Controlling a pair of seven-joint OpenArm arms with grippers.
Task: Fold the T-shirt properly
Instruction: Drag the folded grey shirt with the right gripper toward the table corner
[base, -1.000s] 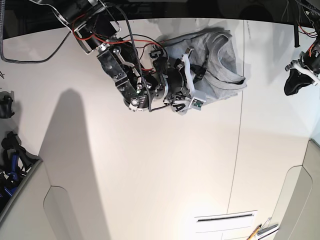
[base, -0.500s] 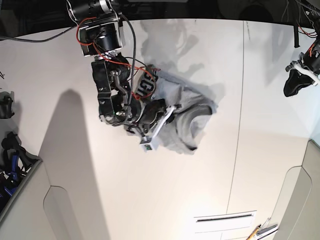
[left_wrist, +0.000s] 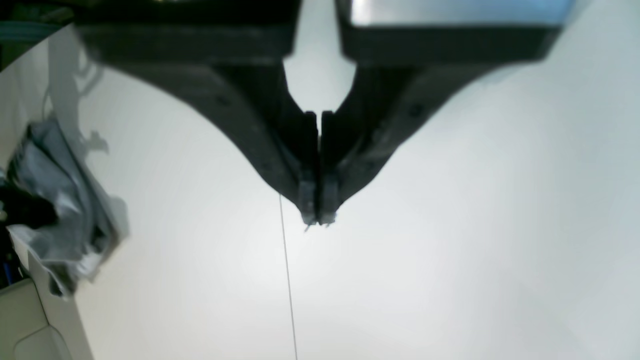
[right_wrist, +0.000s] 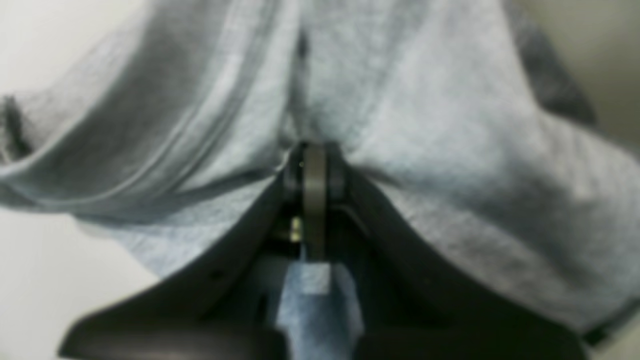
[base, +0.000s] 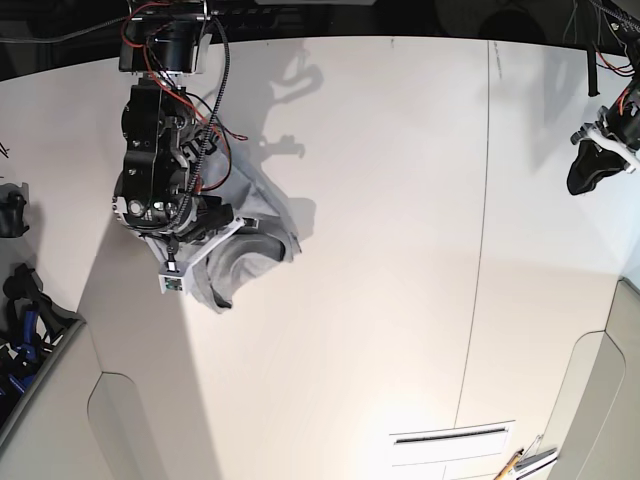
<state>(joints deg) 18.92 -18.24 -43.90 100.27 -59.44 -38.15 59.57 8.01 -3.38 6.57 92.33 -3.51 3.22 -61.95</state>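
Observation:
The light grey T-shirt (base: 245, 250) hangs bunched under the right arm at the left of the white table (base: 400, 250), partly hidden by that arm. In the right wrist view the grey cloth (right_wrist: 430, 140) fills the frame, and my right gripper (right_wrist: 314, 165) is shut on a pinched fold of it. My left gripper (left_wrist: 318, 212) is shut with nothing between its fingers, held over bare table. In the base view the left gripper (base: 592, 165) sits at the far right edge, well away from the shirt. From the left wrist view the crumpled T-shirt (left_wrist: 65, 220) shows at the far left.
A thin seam (base: 481, 230) runs down the table's right part. A slotted white plate (base: 450, 437) lies at the front edge. Dark gear (base: 20, 320) sits off the table's left side. Cables (base: 200, 150) hang along the right arm.
My right arm has swung left across the table, dragging the gripped T-shirt from the upper middle to the left side. The left gripper has stayed in place.

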